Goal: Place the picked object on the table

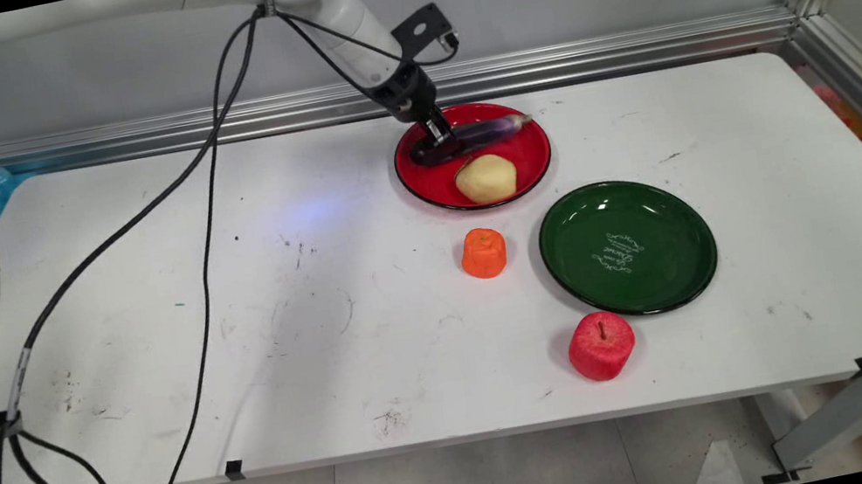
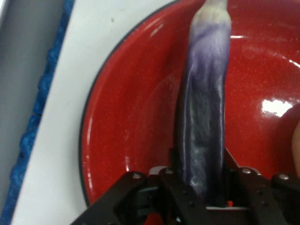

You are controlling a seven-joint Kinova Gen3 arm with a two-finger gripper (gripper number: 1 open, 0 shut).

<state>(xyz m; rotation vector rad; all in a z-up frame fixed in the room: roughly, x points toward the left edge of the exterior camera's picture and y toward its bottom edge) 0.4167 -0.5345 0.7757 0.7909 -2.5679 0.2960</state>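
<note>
Two fingers of the gripper [image 1: 438,140] are clenched on the eggplant's [image 1: 484,131] dark end, inside the red plate [image 1: 532,162] at its far side. Keep your grip centred and clear of the potato [image 1: 485,178] on that plate's near side.

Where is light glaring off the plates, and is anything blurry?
Main view: small highlights on the green plate. Hand view: a bright glare patch on the red plate right of the eggplant; the gripper linkage looks soft.
</note>
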